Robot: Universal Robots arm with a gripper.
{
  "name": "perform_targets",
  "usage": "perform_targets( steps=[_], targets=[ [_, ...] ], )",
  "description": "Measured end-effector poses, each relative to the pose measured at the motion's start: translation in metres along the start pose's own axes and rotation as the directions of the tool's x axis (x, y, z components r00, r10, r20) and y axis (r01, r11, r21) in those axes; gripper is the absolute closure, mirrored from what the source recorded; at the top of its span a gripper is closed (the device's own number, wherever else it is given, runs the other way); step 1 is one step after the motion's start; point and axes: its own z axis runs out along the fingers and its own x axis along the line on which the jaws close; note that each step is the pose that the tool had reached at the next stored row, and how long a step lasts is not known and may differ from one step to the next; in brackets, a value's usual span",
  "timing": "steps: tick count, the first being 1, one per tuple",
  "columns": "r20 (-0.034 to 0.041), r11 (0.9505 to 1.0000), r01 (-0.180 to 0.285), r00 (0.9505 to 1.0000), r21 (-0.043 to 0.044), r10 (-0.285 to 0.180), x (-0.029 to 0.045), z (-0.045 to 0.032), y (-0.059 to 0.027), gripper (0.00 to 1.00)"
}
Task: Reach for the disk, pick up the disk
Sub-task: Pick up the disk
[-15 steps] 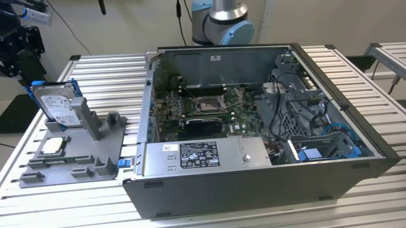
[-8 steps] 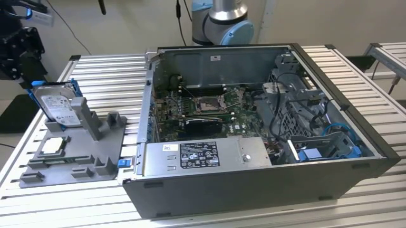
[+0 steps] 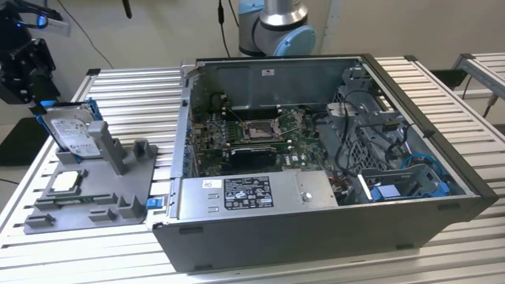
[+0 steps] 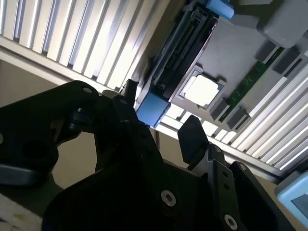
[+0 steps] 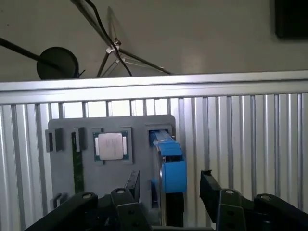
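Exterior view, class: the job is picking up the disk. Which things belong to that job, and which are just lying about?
Job: disk, upright in grey holder; gripper, open, near it.
Lying about: square chip; open computer case; power supply; slatted table.

The blue-framed silver disk (image 3: 73, 138) stands on edge in the grey holder's (image 3: 118, 189) slot.

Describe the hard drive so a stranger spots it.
On the exterior view's left, beside the open grey computer case, lies a grey plastic fixture. On edge at its far end stands the silver hard drive, framed in blue, unlike the flat square silver chip.
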Motion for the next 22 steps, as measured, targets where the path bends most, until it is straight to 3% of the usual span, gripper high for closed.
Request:
perform_targets(
  steps=[6, 22],
  targets=[
    [0.0059, 0.9996, 0.027, 0.9996, -0.0008, -0.027, -0.0006, 0.0060, 0.0000, 0.00],
    [0.0058, 0.9992, 0.039, 0.9992, -0.0010, -0.039, -0.0005, 0.0063, 0.0000, 0.00]
  ],
)
